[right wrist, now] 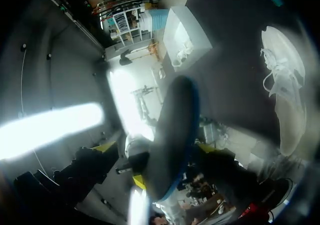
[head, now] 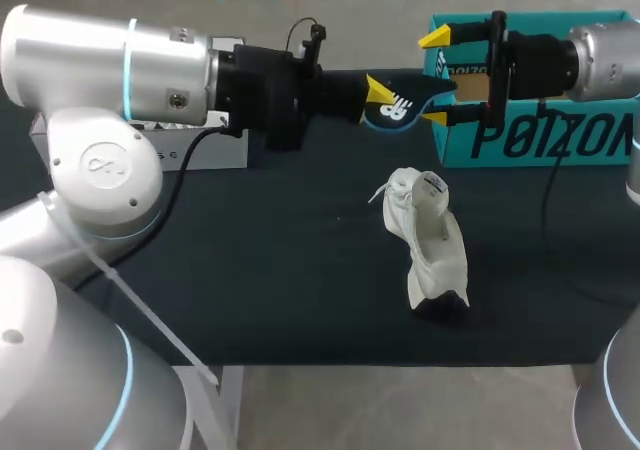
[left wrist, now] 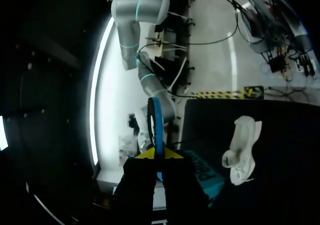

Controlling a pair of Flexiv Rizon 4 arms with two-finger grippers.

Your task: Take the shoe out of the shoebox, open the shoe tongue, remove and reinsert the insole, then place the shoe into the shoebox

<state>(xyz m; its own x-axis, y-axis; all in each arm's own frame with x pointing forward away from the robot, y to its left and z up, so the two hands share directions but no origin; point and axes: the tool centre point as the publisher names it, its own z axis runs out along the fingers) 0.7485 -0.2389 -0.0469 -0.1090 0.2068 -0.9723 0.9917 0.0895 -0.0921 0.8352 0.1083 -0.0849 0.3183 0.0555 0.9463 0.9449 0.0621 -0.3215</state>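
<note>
A dark insole (head: 405, 100) with a blue edge and a white logo is held in the air, with my left gripper (head: 375, 95) shut on one end. In the left wrist view the insole (left wrist: 154, 122) stands edge-on, pinched between the yellow tips of that gripper (left wrist: 160, 154). My right gripper (head: 435, 78) is wide open, and the insole's free end lies between its fingers without touching them. Close and blurred in the right wrist view, the insole (right wrist: 172, 135) stands in front of that gripper. The white shoe (head: 430, 245) lies on the black table, below both grippers.
The teal shoebox (head: 540, 130) stands at the back right, behind my right gripper. A white box (head: 195, 145) sits at the back left, under my left arm. The black table cover (head: 280, 270) stretches to the front edge.
</note>
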